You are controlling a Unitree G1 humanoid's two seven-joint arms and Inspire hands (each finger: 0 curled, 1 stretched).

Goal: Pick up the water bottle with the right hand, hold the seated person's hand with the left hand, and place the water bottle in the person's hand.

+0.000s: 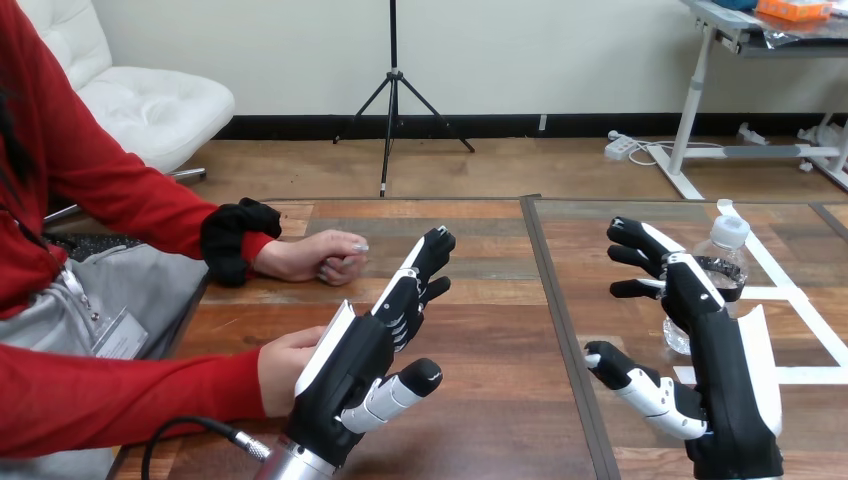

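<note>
**Wooden table, both robot hands open, bottle unheld**

Plank-grained brown wood makes up the table [480, 330], whose right half is divided off by a dark strip and crossed by strips of white tape [800, 300].

The right hand [715, 370] is raised over the table's right part, near its front edge. Its glossy black palm faces left, its white shell faces right, its fingers are loosely bent and spread, and its thumb juts out to the left. It grips nothing. Just beyond it and to its right stands the water bottle [728, 235], upright, of clear ribbed plastic with a white cap and a dark band whose print is too small to tell. The hand hides part of it, and whether the two touch cannot be told.

The left hand [350, 365] is raised near the front edge, left of the middle. Its fingers reach forward, nearly straight, with the thumb out to the right, and it holds nothing. The person's hand at the view's lower left [278, 365] sits close against its white back shell; contact cannot be told. The person's other hand [315, 258], loosely fisted, rests on the wood near the left edge, apart from the robot.
</note>
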